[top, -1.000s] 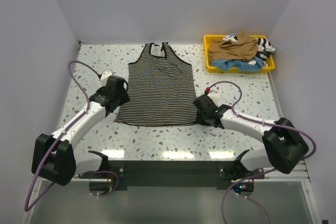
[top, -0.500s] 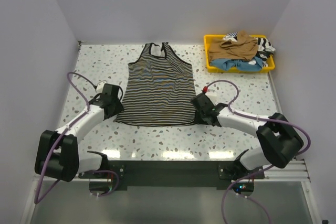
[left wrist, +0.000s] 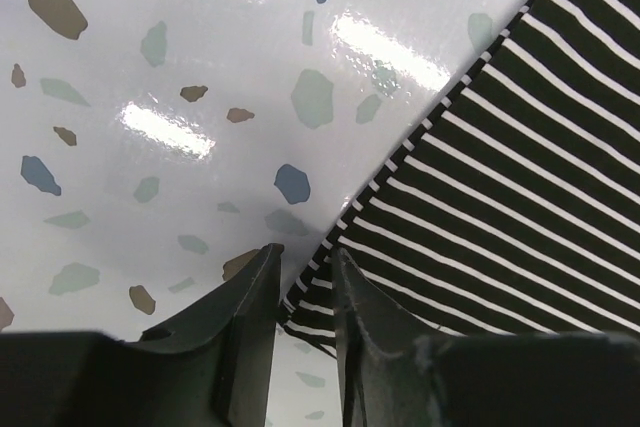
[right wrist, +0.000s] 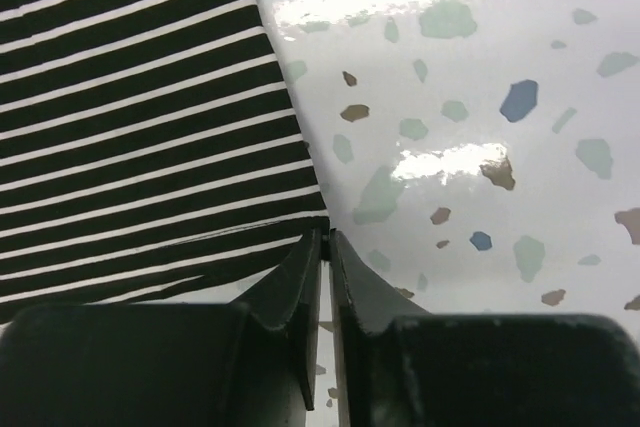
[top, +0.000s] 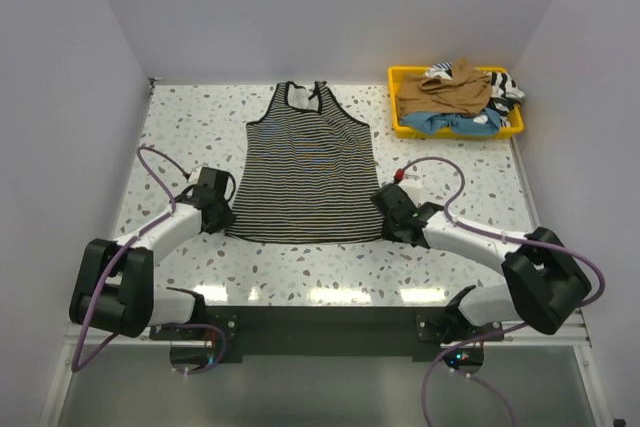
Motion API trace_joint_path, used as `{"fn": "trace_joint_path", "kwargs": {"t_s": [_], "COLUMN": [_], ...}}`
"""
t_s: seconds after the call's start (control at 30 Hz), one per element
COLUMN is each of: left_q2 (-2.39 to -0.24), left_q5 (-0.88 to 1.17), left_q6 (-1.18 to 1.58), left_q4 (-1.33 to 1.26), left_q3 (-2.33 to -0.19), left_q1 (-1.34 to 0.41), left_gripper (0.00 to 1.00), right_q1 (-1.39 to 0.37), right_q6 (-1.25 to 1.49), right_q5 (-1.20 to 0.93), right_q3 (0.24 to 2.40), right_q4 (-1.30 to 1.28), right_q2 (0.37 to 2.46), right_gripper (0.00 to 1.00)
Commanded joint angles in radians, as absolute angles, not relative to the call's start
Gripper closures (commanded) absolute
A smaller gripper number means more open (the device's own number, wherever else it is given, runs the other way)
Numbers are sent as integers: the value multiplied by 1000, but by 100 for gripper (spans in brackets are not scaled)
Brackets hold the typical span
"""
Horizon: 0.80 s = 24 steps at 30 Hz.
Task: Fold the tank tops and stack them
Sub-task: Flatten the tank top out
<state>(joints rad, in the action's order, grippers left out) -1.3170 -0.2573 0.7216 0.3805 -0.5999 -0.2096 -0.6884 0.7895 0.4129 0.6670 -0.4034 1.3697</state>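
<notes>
A black-and-white striped tank top point(top: 310, 172) lies flat on the speckled table, straps at the far end. My left gripper point(top: 226, 217) is at its near left hem corner. In the left wrist view the left gripper point(left wrist: 305, 252) is open by a narrow gap, and the corner of the striped tank top point(left wrist: 500, 177) lies between the fingers. My right gripper point(top: 384, 226) is at the near right corner. The right wrist view shows the right gripper point(right wrist: 323, 234) shut, pinching the corner of the striped tank top point(right wrist: 140, 117).
A yellow tray point(top: 455, 133) stands at the back right. It holds a tan-brown tank top point(top: 445, 92), a light blue one point(top: 450, 122) and a striped one point(top: 505, 85) in a heap. Walls close in the table on three sides.
The left gripper has come down onto the near left hem corner. The right jaws closed on their corner; the left jaws narrowed around theirs. The near hem has shifted slightly.
</notes>
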Motion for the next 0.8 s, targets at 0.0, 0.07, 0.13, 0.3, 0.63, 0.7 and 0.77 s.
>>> {"fn": "trace_joint_path", "kwargs": {"t_s": [0.0, 0.07, 0.13, 0.3, 0.63, 0.7, 0.77], "left_q2": [-1328, -1324, -1319, -1286, -1226, -1220, -1227], "left_q5": [-239, -233, -221, -151, -126, -136, -143], "left_q6": [710, 698, 684, 658, 664, 678, 702], "left_q4": [364, 368, 368, 365, 411, 420, 425], "left_q3": [-601, -607, -606, -592, -538, -532, -525], "left_q1": [-199, -199, -198, -199, -198, -199, -199], "left_gripper": [69, 72, 73, 54, 40, 43, 50], "right_q1": [-683, -683, -684, -683, -681, -681, -681], "right_q6": [813, 810, 802, 793, 770, 772, 778], "right_q5": [466, 454, 436, 431, 402, 394, 399], "right_q3": [653, 653, 658, 670, 680, 676, 669], "right_q4": [-460, -471, -471, -469, -373, -368, -368], "right_q2": [1278, 1250, 1220, 1226, 1365, 1373, 1371], "right_gripper": [83, 71, 57, 54, 57, 59, 59]}}
